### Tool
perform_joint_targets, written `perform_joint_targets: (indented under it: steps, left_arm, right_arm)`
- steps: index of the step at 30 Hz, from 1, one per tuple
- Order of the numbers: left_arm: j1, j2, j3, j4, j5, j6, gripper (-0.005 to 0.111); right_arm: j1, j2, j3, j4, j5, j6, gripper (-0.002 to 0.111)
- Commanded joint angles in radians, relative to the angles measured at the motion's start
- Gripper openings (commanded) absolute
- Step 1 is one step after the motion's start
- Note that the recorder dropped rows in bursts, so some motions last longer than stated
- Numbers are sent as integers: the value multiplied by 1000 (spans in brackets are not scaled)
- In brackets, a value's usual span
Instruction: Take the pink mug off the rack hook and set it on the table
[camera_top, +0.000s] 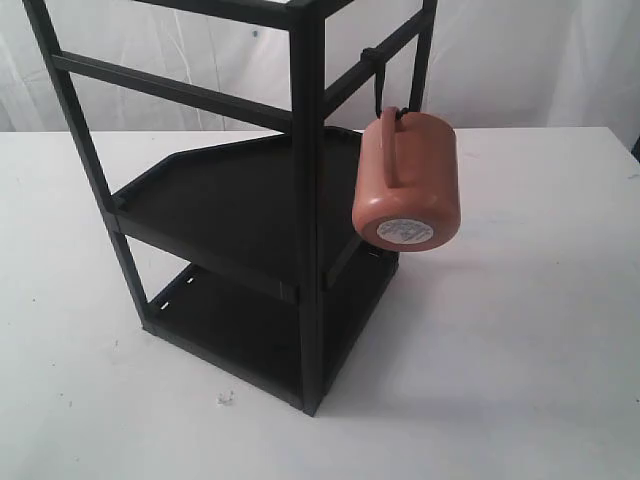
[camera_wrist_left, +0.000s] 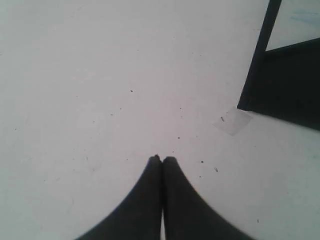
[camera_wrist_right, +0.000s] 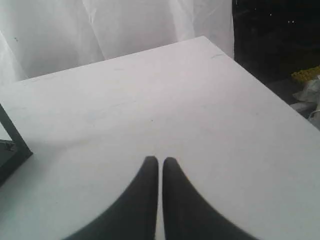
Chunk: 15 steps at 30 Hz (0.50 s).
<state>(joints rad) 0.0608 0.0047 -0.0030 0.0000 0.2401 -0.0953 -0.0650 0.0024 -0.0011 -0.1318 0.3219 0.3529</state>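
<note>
Exterior view: the pink mug (camera_top: 405, 180) hangs by its handle (camera_top: 389, 150) from the rack hook (camera_top: 378, 85), at about 2 o'clock from the middle shelf of the black rack (camera_top: 305, 200). It tilts, with its base and round white sticker (camera_top: 405, 232) turned toward the camera and its mouth facing away. It is clear of the table (camera_top: 530, 330), with bare tabletop spread out from 3 to 5 o'clock of it. Neither arm shows in this view.

In the left wrist view, the left hand (camera_wrist_left: 162, 159) has its 2 fingers pressed together and carries nothing, above the table near a rack leg. The right hand (camera_wrist_right: 160, 160) is likewise pressed together and holding nothing, over open tabletop with only a corner of the rack in sight.

The mug looks rigid and probably ceramic, so likely moderately heavy for its size and liable to chip or break if dropped. Its matte skin should give the fingers fair friction. Hanging free from 1 point, it will probably swing at the first touch. Because the hook fills the handle loop, the better hold seems to be across the round body or over the wall at the rim, with the fingers spread first. It would then need raising to clear the hook's upturned tip before moving outward.
</note>
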Motion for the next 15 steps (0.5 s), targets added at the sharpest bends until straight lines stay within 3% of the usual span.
perform_joint_targets:
  steps: [1, 15]
  left_arm:
    - [-5, -5, 3, 0, 7, -1, 0]
    - [-5, -5, 3, 0, 7, -1, 0]
  right_arm:
    - [-5, -2, 1, -81, -124, 1, 3]
    - [-5, -2, 1, -127, -803, -36, 3]
